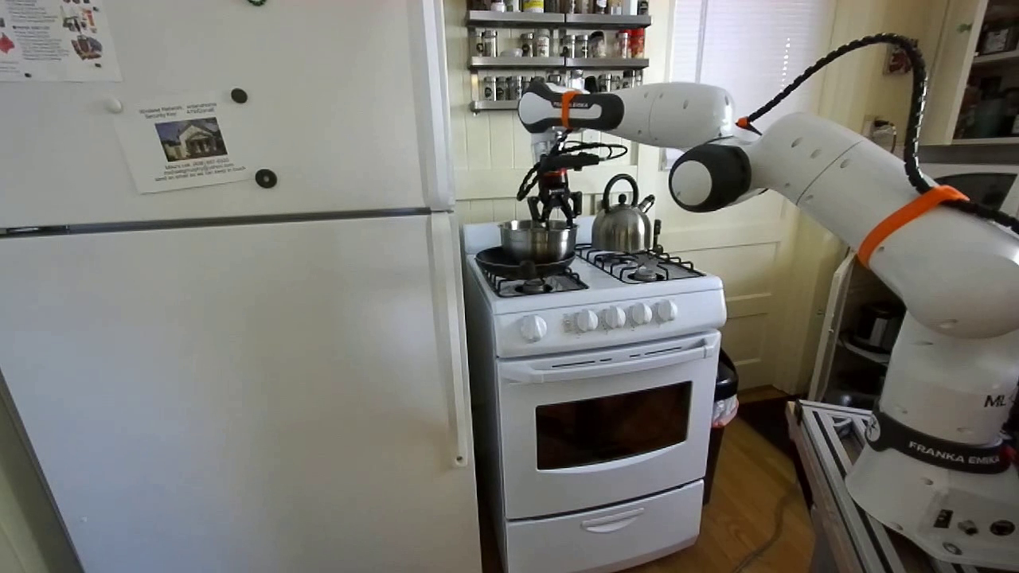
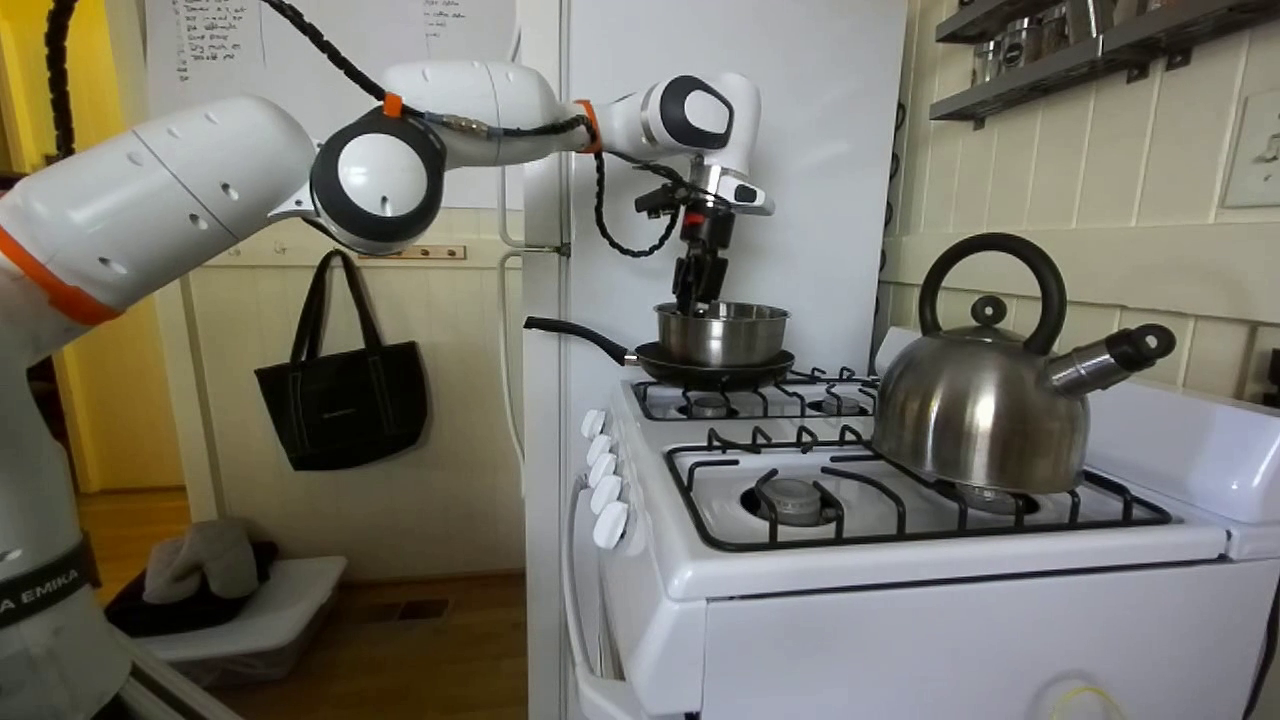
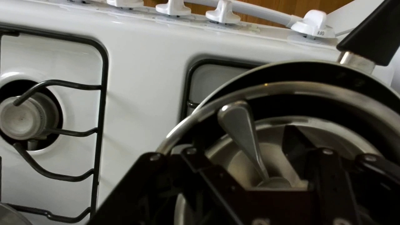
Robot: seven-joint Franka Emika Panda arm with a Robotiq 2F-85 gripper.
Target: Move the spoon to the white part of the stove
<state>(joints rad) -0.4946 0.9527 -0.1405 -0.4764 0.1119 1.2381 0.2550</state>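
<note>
The spoon (image 3: 242,131) is metal and sits in the steel pot (image 3: 300,86), its handle tilted up toward the rim in the wrist view. The gripper's base hides part of its bowl. I cannot make out the spoon in the exterior views. My gripper (image 3: 247,139) points down with fingers apart, one on each side of the spoon. In both exterior views the gripper (image 1: 556,220) (image 2: 698,308) has its fingertips at the mouth of the pot (image 1: 529,243) (image 2: 722,337). The white part of the stove (image 3: 143,93) (image 2: 690,560) lies beside the pot, between the grates and along the front.
The pot stands in a black frying pan (image 2: 710,375) whose handle (image 2: 575,335) sticks out past the stove front. A steel kettle (image 2: 980,410) stands on the back burner of the other side. Black grates (image 2: 900,500) stand above the stovetop. The fridge (image 1: 239,358) is beside the stove.
</note>
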